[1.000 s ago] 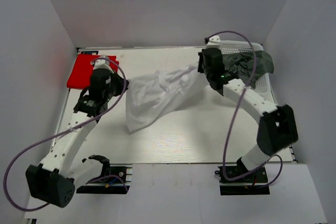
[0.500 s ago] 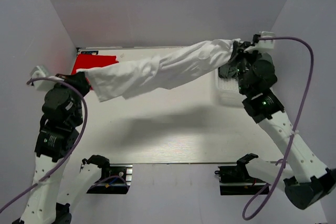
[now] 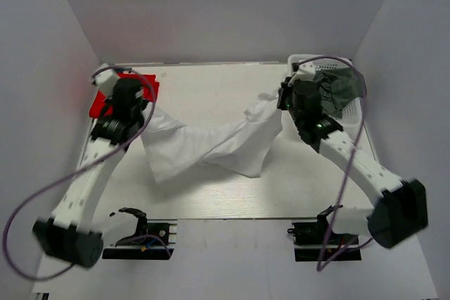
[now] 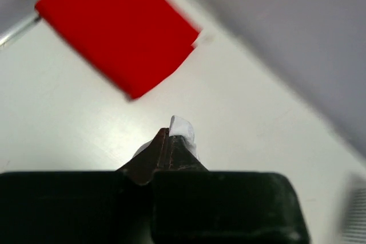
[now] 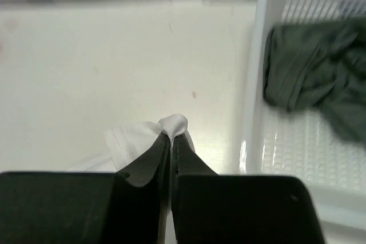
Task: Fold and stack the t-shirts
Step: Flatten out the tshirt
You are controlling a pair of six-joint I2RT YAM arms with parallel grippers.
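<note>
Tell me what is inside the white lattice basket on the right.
A crumpled dark grey-green t-shirt lies in the basket. Beside it, the basket floor shows as bare lattice. Whatever is beneath the shirt is covered.

Bright, even light; wrist views seemingly blurred.

Folded t-shirt (image 4: 120, 32) on bench (image 3: 211, 198) far left; crumpled t-shirt (image 3: 344, 89) in basket (image 3: 356, 119) far right; 3rd t-shirt (image 3: 204, 149) between, strung from left end effector (image 4: 169, 140) to right end effector (image 5: 171, 136).
</note>
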